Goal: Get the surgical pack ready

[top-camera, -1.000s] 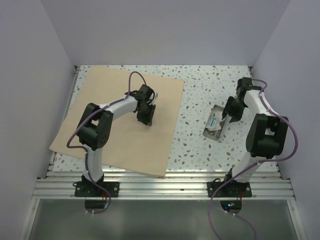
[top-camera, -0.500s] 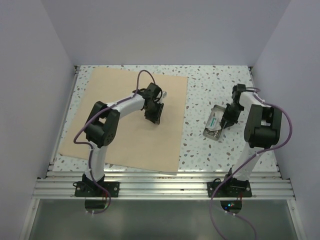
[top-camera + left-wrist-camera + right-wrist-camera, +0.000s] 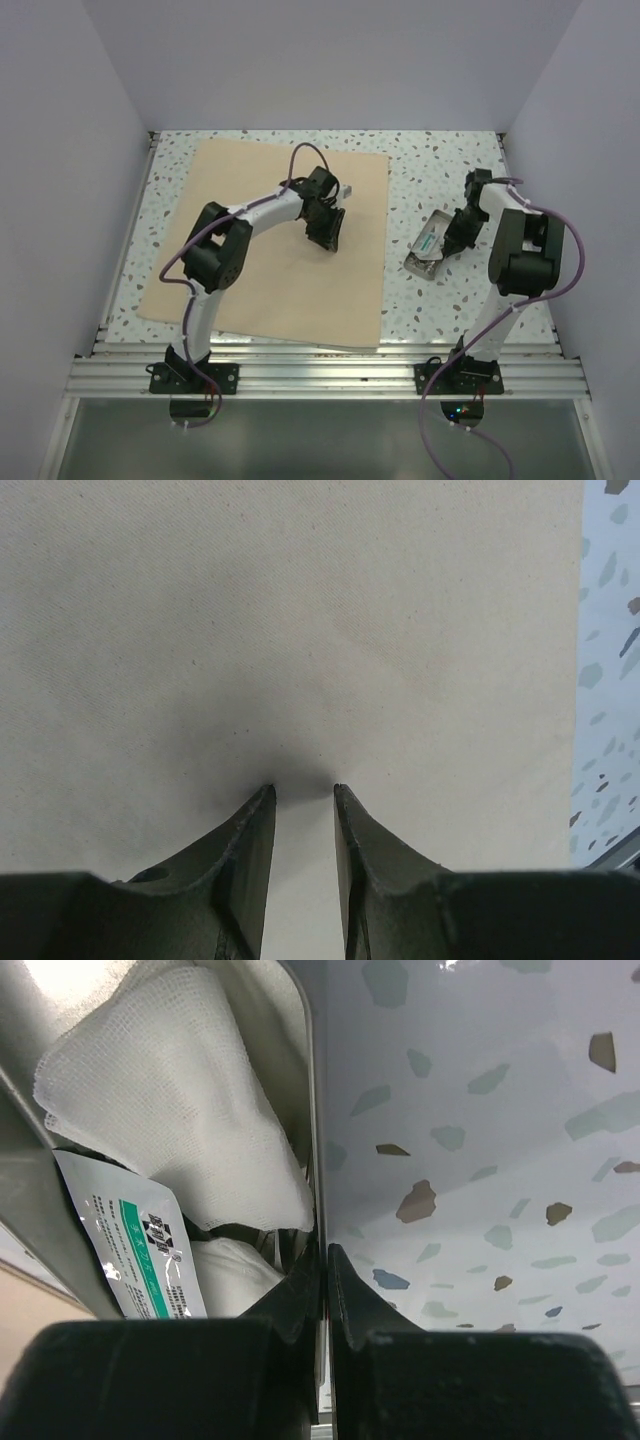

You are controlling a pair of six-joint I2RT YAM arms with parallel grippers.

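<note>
Right gripper (image 3: 322, 1260) is pinched tight on the thin rim of the small rectangular steel tray (image 3: 412, 266), which sits on the speckled white tabletop (image 3: 440, 170) near the big tan square cloth sheet (image 3: 270, 290). Rigid but slick — it probably tips easily, with soft white gauze squares (image 3: 170, 1090) loose inside. Left gripper (image 3: 303, 792), fingers slightly apart, rests tips-down on the floppy sheet.

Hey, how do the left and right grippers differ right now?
The left gripper has its jaws apart; the right gripper has them shut. The left gripper rests its tips on the tan wrap sheet, with nothing seen between them; the right gripper pinches the rim of the steel tray. Both are down at table level.
</note>
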